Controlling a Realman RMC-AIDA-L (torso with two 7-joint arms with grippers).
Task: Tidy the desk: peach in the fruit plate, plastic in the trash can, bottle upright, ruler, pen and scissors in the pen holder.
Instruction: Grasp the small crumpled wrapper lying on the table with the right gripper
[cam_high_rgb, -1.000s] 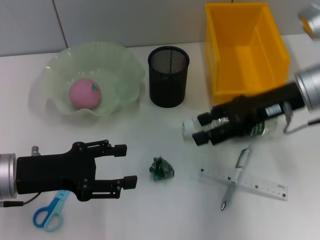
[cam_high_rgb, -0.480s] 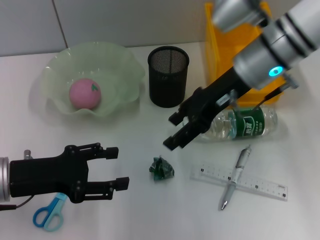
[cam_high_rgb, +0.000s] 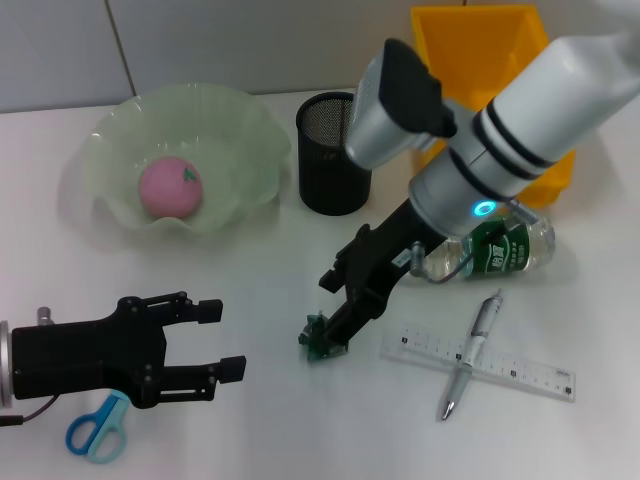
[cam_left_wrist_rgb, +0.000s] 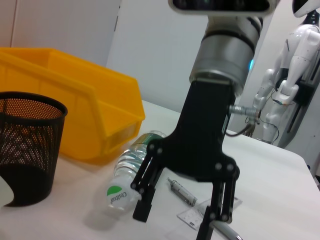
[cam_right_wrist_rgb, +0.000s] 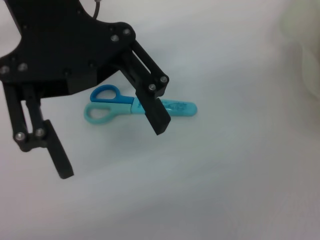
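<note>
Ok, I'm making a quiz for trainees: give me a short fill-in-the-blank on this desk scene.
1. The peach lies in the green ____.
2. The bottle lies on its ____.
3. The pen lies across the ____.
4. The right gripper is open above the green ____ scrap.

Missing words: plate; side; ruler; plastic

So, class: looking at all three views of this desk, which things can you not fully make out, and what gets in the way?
- Green plastic scrap, head view: partly covered by the right gripper; contact unclear.
- Bottle, head view: cap end hidden behind the right arm.
- Scissors, head view: blades pass under the left gripper.
- Pen holder, head view: its inside is too dark to read.
</note>
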